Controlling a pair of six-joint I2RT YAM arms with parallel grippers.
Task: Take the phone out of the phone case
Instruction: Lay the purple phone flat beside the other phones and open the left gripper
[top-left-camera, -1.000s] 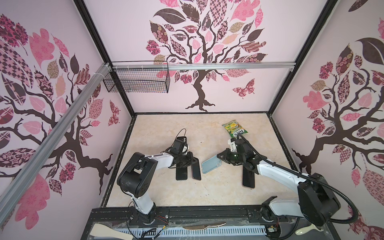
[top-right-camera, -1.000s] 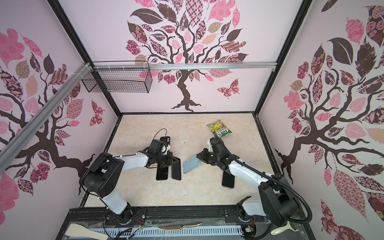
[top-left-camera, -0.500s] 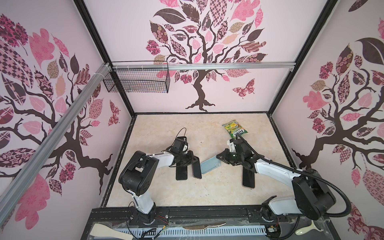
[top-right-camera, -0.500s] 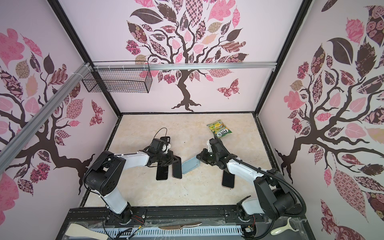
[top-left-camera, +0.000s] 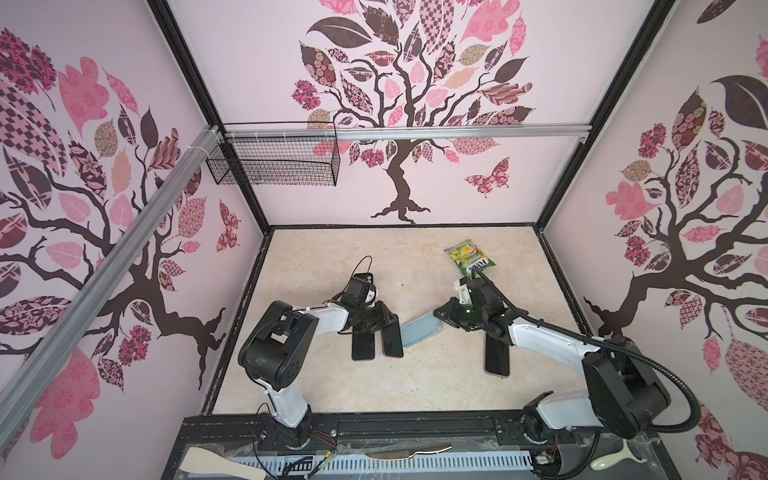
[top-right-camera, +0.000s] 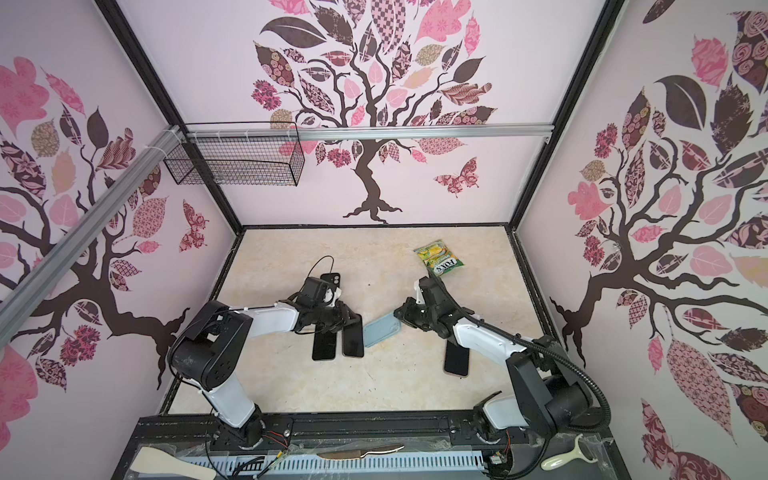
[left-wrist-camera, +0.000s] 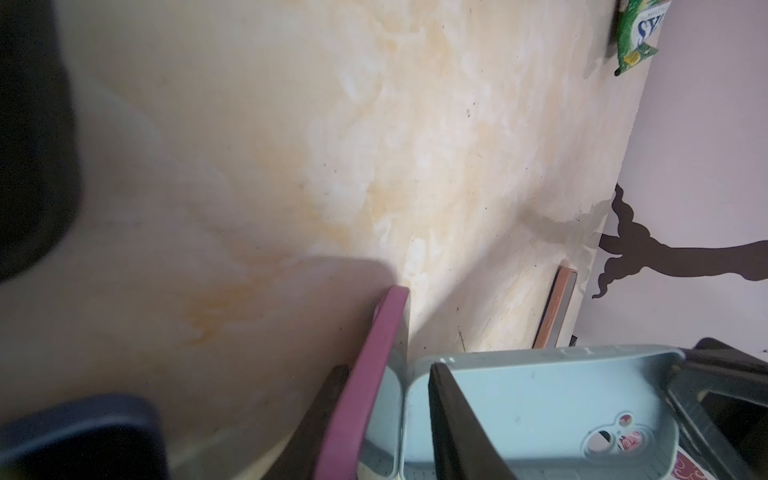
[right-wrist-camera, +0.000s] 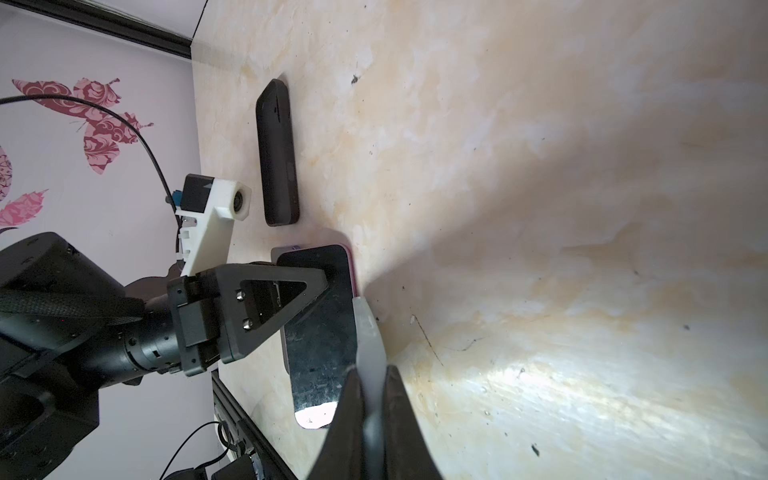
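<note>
On the table, left of centre, we see the left claw spread over the black phone, which lies outside and just beside the blue phone case. The right claw pinches the case's rim.

the green and yellow snack packet at the far right of the table carries white letters reading "foxs", upside down in both top views.
</note>
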